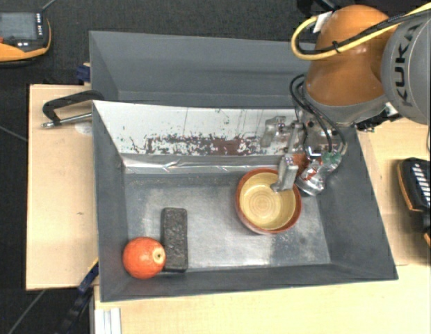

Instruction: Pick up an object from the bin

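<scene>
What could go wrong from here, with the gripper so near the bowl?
The gripper is at the upper right rim of the ceramic bowl, off its middle, so the bowl may tip or slide if lifted there. The bowl also lies near the bin's right wall, which the gripper might scrape.

Layout of the bin (201, 186): a bowl (265, 206) right of centre, under the gripper (288, 175) at its far rim; well left, near the front wall, a block (175, 236) with a round fruit (143, 257) touching its left side.
</scene>
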### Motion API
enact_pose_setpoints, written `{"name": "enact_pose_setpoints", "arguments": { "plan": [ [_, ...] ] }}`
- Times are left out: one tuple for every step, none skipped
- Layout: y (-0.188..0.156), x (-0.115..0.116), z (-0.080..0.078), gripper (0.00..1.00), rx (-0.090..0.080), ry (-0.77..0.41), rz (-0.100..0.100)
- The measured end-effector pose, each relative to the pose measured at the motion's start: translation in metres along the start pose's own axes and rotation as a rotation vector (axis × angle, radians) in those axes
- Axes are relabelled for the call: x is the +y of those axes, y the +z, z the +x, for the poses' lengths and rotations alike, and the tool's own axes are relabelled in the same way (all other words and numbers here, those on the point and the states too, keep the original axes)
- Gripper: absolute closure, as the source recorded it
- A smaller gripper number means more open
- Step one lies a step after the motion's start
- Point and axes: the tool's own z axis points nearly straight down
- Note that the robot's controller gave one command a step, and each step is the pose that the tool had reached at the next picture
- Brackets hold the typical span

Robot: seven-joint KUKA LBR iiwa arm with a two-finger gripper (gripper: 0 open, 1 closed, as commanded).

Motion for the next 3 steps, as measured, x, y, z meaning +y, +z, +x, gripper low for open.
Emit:
{"name": "enact_pose_setpoints", "arguments": {
  "plan": [
    [0.144, 0.002, -0.006, 0.00, 0.000, -0.728, -0.002],
    [0.141, 0.002, -0.009, 1.00, -0.008, -0.727, 0.000],
    [-0.002, 0.023, -0.012, 1.00, -0.022, -0.682, 0.002]
  ]
}}
